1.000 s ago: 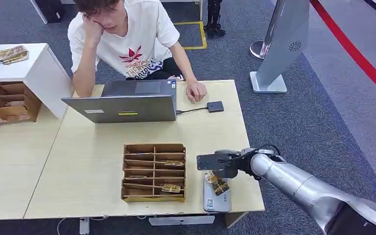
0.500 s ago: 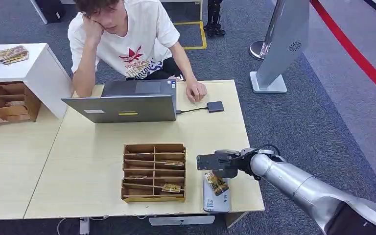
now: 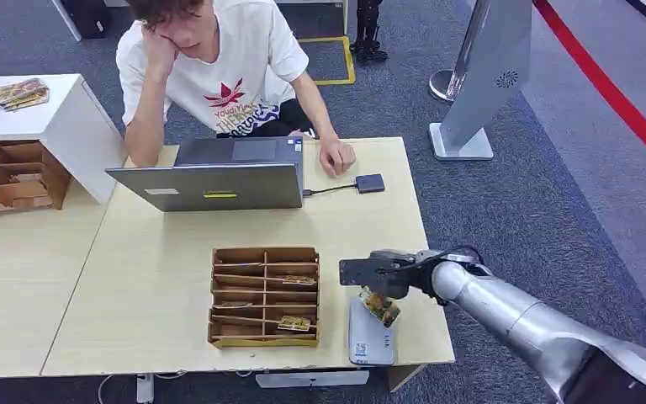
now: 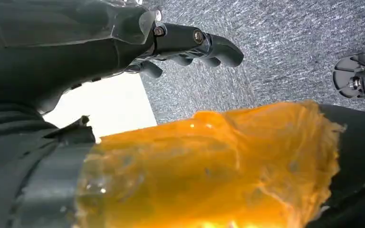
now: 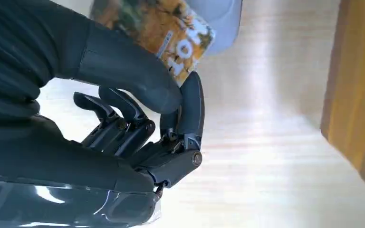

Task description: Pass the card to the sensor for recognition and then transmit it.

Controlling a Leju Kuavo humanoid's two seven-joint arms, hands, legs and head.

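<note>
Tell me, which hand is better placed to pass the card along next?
The right hand: it already pinches the card just above the sensor. The left hand hangs over the carpet.

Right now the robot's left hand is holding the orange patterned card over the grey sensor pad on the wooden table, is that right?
Not quite: it is the right hand, not the left, that holds the orange patterned card over the grey sensor pad on the wooden table. The head view shows it.

Yellow-brown printed card (image 3: 381, 305); grey sensor (image 3: 370, 337); tan table (image 3: 160, 269).
</note>
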